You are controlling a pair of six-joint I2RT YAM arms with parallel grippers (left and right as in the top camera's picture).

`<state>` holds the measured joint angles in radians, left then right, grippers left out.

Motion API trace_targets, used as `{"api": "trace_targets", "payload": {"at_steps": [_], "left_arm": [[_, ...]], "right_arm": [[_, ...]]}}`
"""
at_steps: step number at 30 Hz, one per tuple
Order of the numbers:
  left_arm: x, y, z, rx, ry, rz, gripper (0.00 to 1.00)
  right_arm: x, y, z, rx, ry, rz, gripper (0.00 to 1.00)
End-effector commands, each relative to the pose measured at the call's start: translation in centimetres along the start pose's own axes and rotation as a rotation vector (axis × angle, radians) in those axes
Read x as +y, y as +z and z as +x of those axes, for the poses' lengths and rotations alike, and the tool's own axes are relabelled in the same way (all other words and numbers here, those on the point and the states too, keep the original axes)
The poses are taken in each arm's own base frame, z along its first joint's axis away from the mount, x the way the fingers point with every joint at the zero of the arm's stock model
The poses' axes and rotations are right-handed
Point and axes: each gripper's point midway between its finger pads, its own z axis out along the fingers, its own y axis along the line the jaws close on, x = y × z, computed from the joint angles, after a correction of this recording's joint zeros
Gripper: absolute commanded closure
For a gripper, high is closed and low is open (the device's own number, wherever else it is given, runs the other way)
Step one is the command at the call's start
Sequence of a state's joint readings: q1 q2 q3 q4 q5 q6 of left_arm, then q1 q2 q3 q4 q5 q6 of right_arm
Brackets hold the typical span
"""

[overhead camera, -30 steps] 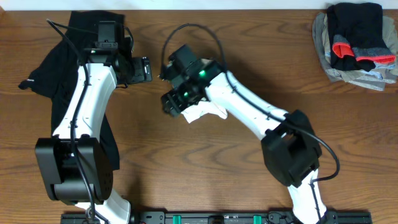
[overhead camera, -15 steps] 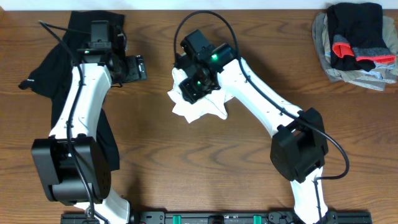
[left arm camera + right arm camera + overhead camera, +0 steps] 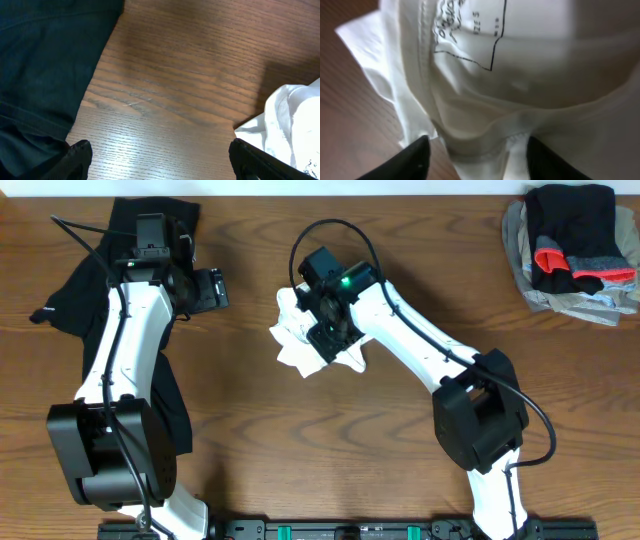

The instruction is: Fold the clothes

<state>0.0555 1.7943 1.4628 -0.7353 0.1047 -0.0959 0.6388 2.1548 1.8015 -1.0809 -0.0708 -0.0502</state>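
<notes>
**Crumpled white garment (image 3: 298,352) sits under right gripper (image 3: 475,156)**

It lies bunched at mid-table, directly beneath that claw, whose jaws stand wide, straddling cloth but clamping nothing. The left gripper (image 3: 160,159), likewise spread and empty, hovers farther off, to its left.

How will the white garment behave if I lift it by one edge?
Probably floppy: the white garment lies crumpled in soft folds. Likely light, as the cloth looks thin under the right gripper. It may sag and unfold unevenly.

Garment (image 3: 293,352) centre, stack (image 3: 575,255) far right
</notes>
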Motion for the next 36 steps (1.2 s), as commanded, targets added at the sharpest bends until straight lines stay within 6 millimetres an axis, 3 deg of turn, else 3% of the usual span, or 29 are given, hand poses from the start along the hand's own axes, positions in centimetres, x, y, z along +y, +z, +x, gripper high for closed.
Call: {"api": "trace_targets", "payload": {"at_steps": [1,7,11,17,18,19,22,23,27,30,36], "left_arm": [[0.2,0.6,0.4,0.017,0.015,-0.008,0.11],[0.2,0.6,0.4,0.017,0.015,-0.009,0.11],[0.2,0.6,0.4,0.017,0.015,-0.009,0.11],[0.2,0.6,0.4,0.017,0.015,-0.008,0.11],[0.3,0.6,0.4,0.017,0.015,-0.009,0.11],[0.3,0.6,0.4,0.017,0.015,-0.009,0.11],[0.3,0.6,0.4,0.017,0.015,-0.009,0.11],[0.3,0.6,0.4,0.017,0.015,-0.009,0.11],[0.3,0.6,0.4,0.017,0.015,-0.009,0.11],[0.3,0.6,0.4,0.017,0.015,-0.009,0.11],[0.2,0.6,0.3,0.013,0.017,-0.007,0.11]], "right_arm": [[0.5,-0.6,0.1,-0.018,-0.018,-0.03,0.51],[2.0,-1.5,-0.8,-0.057,-0.03,-0.099,0.82],[4.9,-2.3,-1.2,-0.08,-0.062,-0.197,0.98],[9.6,-2.1,-0.3,-0.049,-0.146,-0.259,0.99],[10.4,-2.0,-0.1,-0.046,-0.166,-0.252,0.97],[10.9,-1.9,0.0,-0.044,-0.181,-0.243,0.88],[11.5,-1.6,0.2,-0.04,-0.211,-0.194,0.4],[11.5,-1.6,0.2,-0.04,-0.216,-0.183,0.34],[10.9,-2.2,-0.5,-0.06,-0.189,-0.178,0.32],[9.3,-4.4,-2.3,-0.131,-0.154,-0.171,0.32],[3.1,-8.7,-5.7,-0.277,-0.01,-0.071,0.32]]}}
